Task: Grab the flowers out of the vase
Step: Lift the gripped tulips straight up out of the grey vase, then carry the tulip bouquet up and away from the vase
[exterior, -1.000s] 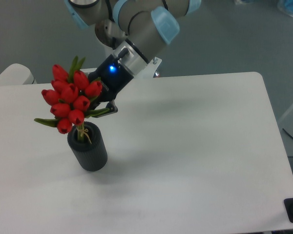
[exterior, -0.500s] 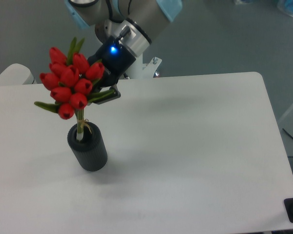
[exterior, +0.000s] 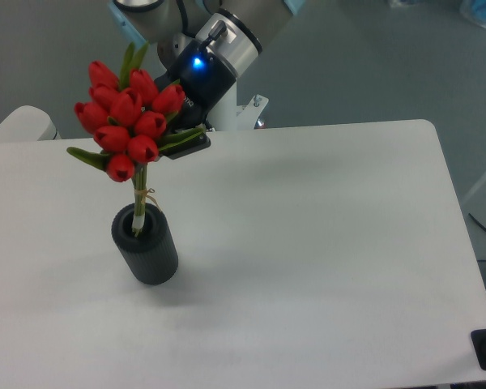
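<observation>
flowers (exterior: 132, 121): we see the red bunch high over the vase, leaning a bit left; only the pale stem ends dip into the hollow top, so they are nearly out but not clear.
vase (exterior: 146, 245): dark ribbed cylinder, upright on the tabletop (exterior: 324, 259), near-left part; nothing holds it, it just stands.
gripper (exterior: 178, 139): comes in from the far right of the bunch at leaf height, blue light on; we judge this side grip keeps the buds uncrushed and lets the stems slide straight up.
jaws: pinching the flowers at the leafy part just under the buds; the pads are mostly hidden by leaves, but the raised bunch has no other support.
why held so: we think the lift is near vertical so the stems do not drag the rim and tip the vase.
change vs earlier: half a second back the bunch sat lower, with more stem inside the vase; a second back the lowest buds almost touched the rim. Gripper has gone up and slightly right; vase has not shifted.
left to do: we judge a little more lift frees the stem tips.
</observation>
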